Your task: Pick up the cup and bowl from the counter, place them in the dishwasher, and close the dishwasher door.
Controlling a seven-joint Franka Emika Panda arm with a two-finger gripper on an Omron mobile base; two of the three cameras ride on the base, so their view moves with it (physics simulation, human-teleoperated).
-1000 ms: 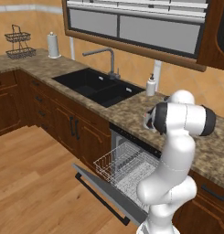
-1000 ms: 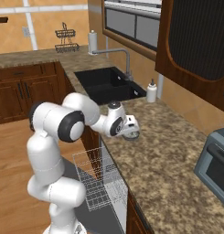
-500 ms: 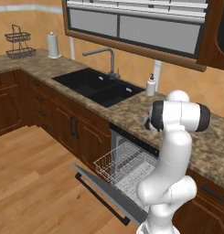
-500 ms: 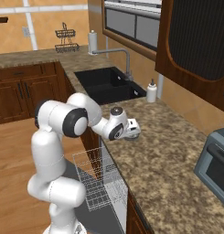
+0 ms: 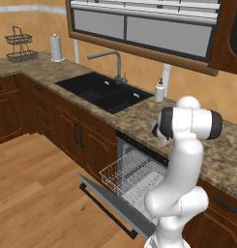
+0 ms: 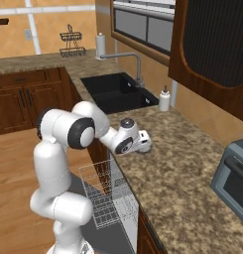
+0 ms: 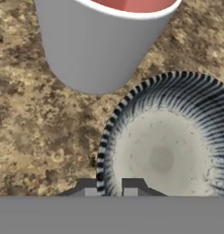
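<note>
Pinching the bowl [image 7: 163,151] rim between the closed pincer [image 7: 109,188] tips, cup [image 7: 102,41] just beyond; lifting toward dishwasher [image 5: 134,181] probably next.

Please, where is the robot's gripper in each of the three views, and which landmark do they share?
Left base view: the gripper is right of centre, at the white arm's left edge, over the speckled granite counter.
Right base view: centre, at the arm's tip, low over the counter's front.
Hand view: bottom edge, tips astride the rim of the grey-blue bowl.
Shared landmark: the counter.
</note>
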